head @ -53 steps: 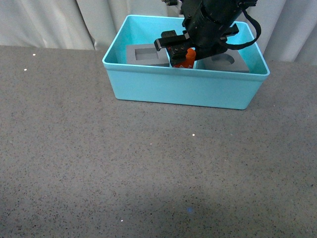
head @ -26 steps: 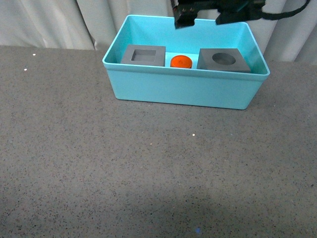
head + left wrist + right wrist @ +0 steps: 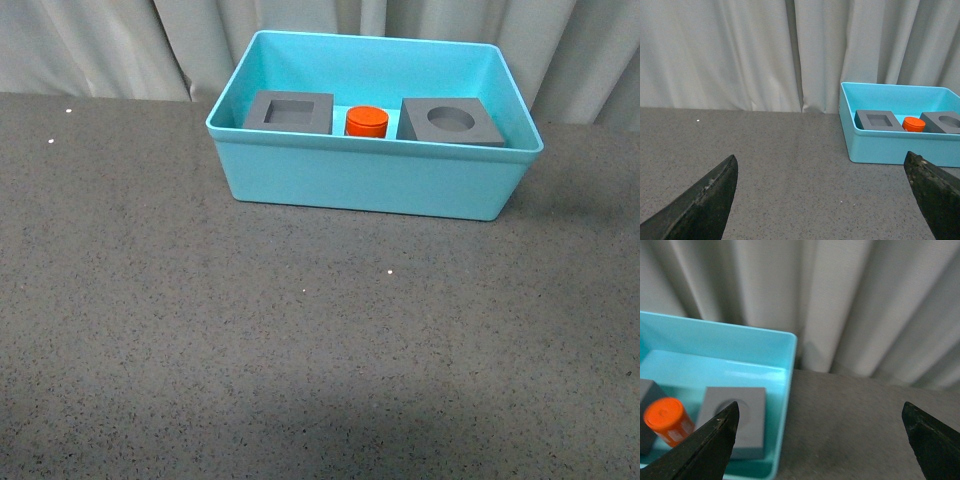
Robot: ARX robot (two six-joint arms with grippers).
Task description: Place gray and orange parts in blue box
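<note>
Right claw (image 3: 820, 440) gapes clear of orange cylinder (image 3: 669, 421), its white digits unreadable.

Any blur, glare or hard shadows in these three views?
Front view: sharp, even light, soft shadow on the table near the bottom edge, box clear. Left wrist view: scene sharp, fingertips dark and soft at the edges. Right wrist view: slightly soft, faint sheen on the box floor, orange cylinder digits unreadable.

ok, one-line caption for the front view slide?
Blue box on the gray tabletop holds two gray cubes with the orange cylinder between them; no arms in view.
</note>
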